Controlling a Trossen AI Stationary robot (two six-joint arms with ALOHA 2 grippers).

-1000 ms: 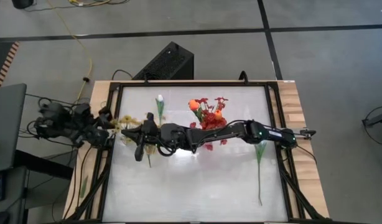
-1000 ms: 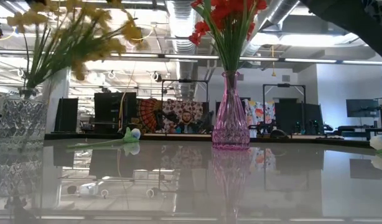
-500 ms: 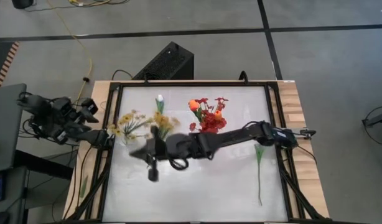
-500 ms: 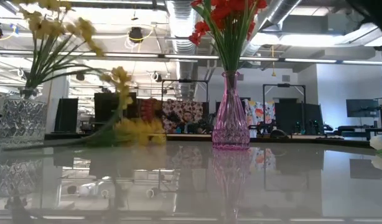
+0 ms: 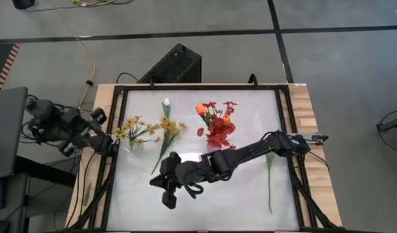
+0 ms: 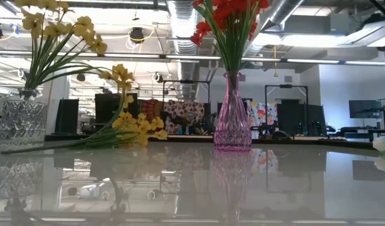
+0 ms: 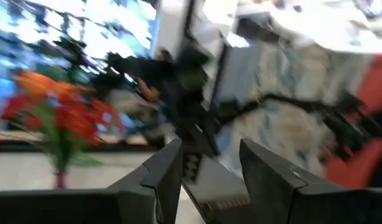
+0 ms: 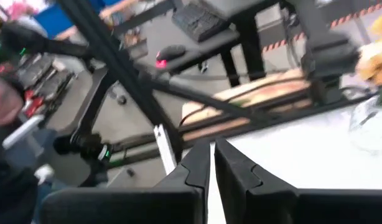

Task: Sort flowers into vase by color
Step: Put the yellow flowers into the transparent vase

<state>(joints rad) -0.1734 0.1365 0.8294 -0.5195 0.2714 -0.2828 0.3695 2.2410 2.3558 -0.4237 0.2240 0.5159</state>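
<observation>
High view, right gripper (image 5: 168,191): extended across the table's left half, near side; finger state unclear here.
High view, left gripper (image 5: 98,117): beyond the table's left edge.
High view, loose yellow blossom spray (image 5: 167,130): lying beside the clear glass vase (image 5: 133,144).
Low view, pink glass vase (image 6: 231,113): holds red blossom sprays (image 6: 229,16).
Left wrist view: fingers (image 7: 161,172) parted, empty.
Right wrist view: fingers (image 8: 195,167) pressed together, apparently empty.

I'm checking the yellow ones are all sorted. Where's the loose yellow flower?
In the high view, the yellow flower lies on the table's left half, beside the clear vase.
</observation>
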